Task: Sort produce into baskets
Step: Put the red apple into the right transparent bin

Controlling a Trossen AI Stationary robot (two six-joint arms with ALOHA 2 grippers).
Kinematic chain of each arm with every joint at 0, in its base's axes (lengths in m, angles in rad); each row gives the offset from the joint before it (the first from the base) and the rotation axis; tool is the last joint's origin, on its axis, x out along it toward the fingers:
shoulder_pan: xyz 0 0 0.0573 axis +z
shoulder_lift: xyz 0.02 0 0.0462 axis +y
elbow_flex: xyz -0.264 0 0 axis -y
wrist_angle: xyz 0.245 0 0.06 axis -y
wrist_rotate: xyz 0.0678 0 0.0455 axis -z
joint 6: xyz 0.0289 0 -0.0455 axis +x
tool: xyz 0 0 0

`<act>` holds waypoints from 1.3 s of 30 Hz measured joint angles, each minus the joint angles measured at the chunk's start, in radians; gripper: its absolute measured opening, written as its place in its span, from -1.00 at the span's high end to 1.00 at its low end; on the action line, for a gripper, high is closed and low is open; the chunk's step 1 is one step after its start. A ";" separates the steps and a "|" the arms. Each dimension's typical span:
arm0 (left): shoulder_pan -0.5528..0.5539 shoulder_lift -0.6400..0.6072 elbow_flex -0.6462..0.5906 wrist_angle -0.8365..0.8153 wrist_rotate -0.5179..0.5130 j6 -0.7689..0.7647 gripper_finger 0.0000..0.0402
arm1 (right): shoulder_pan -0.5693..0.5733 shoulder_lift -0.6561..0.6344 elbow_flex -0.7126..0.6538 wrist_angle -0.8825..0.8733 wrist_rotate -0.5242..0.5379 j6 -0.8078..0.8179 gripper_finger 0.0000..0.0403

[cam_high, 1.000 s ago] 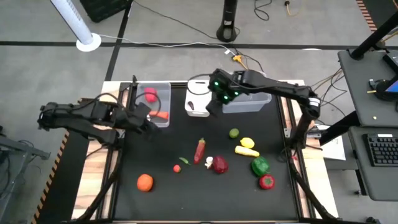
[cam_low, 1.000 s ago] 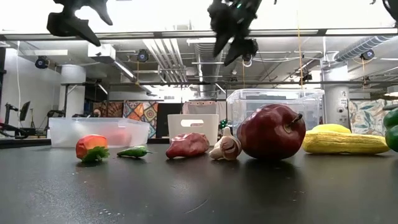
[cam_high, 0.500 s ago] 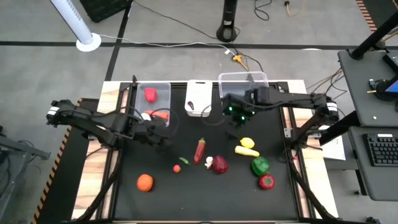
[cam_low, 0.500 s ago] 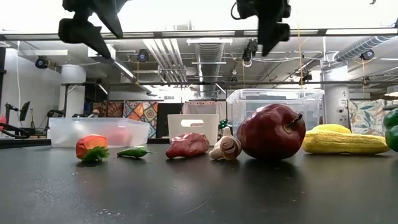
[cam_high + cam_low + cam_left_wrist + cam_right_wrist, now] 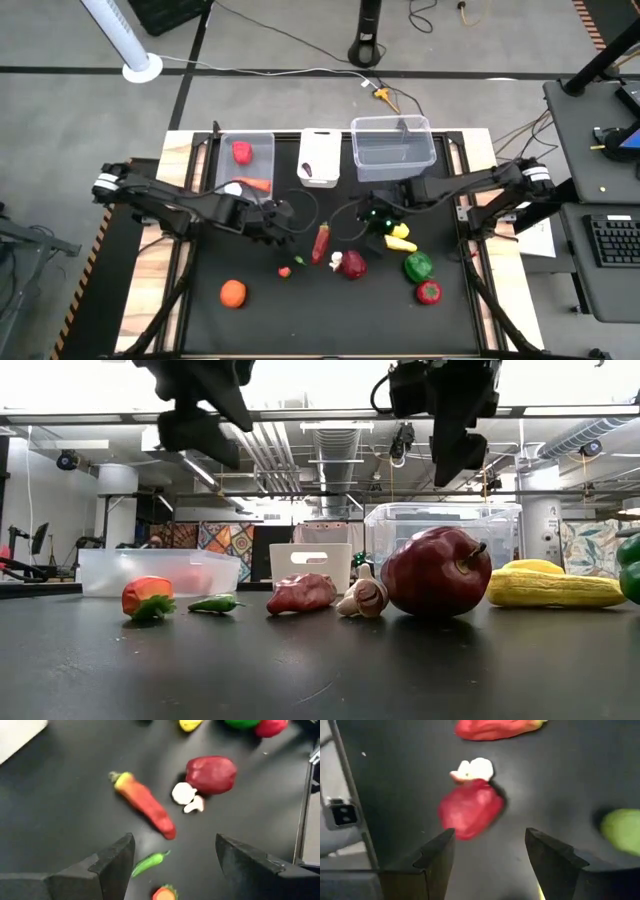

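Left gripper [image 5: 172, 857], matte dark fingers spread empty, hovers above a long red chili [image 5: 145, 804]. Right gripper [image 5: 490, 852], likewise agape, hangs over the glossy dark-red onion [image 5: 469, 807], lumpy white garlic [image 5: 474, 769] at its 12 o'clock.

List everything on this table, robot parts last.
left clear tub: one, see-through, far left, holding red and orange pieces.
white tub: one, white, far middle.
right clear tub: one, see-through, far right.
long red pepper: one, red, centre.
garlic: one, white, beside onion.
onion: one, dark red, centre.
green chili, small red piece: one each, left of centre.
orange: one, orange, near left.
lemon, banana: two, yellow, right.
green pepper, red pepper: one each, near right.
lime: one, green, under right gripper.
left gripper: open, dark, left of long red pepper.
right gripper: open, dark, above lime.
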 joint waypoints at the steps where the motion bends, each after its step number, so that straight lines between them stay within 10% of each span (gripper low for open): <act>1: 0.000 0.010 0.000 0.012 0.002 0.005 -0.29 | 0.007 0.000 -0.006 0.013 -0.002 0.035 -0.16; 19: 0.006 -0.066 0.000 -0.014 -0.045 0.135 -0.29 | 0.074 0.160 0.052 0.015 -0.015 0.519 -0.54; 39: 0.016 -0.425 0.000 -0.128 -0.245 0.227 -0.29 | 0.114 0.406 0.256 -0.147 -0.014 0.533 -0.47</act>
